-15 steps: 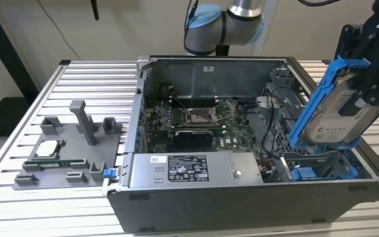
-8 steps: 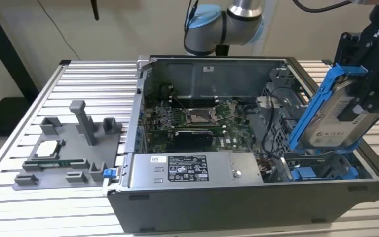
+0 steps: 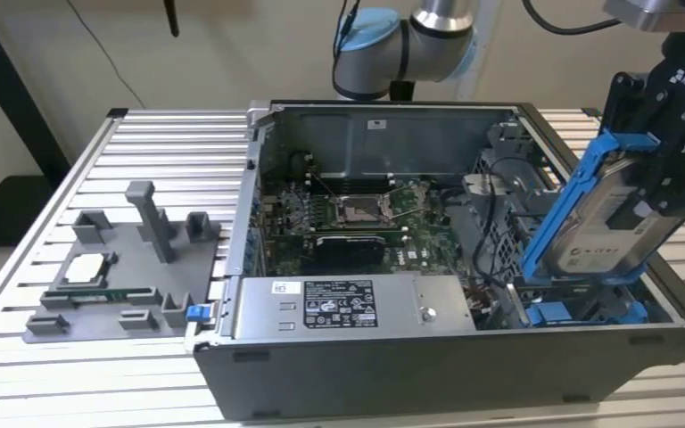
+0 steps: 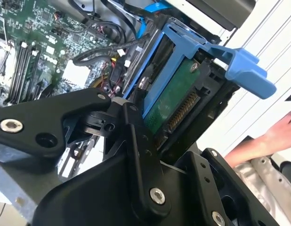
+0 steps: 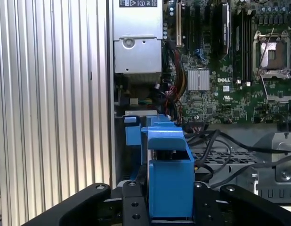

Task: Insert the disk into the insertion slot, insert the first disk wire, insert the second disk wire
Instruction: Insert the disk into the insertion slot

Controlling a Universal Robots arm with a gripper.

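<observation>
My gripper [image 3: 655, 165] is shut on the disk [image 3: 605, 218], a silver-grey drive with a white label in a blue carrier frame. The disk stands steeply tilted at the exterior view's right, with its lower end just above the insertion slot [image 3: 581, 310], a bay with blue fittings in the open computer case's front right corner. In the second wrist view the disk's green circuit board [image 4: 176, 101] and blue carrier tab [image 4: 242, 66] sit between the black fingers [image 4: 136, 141]. The first wrist view looks along the blue carrier [image 5: 169, 176]. Loose black wires [image 5: 216, 141] lie beside the bay.
The silver power-supply box [image 3: 349, 306] sits along the case's front wall, and the motherboard [image 3: 360, 214] lies behind it. A grey fixture plate [image 3: 122, 276] with small parts rests on the slatted table at the exterior view's left. A person's hand [image 4: 272, 136] is beside the case.
</observation>
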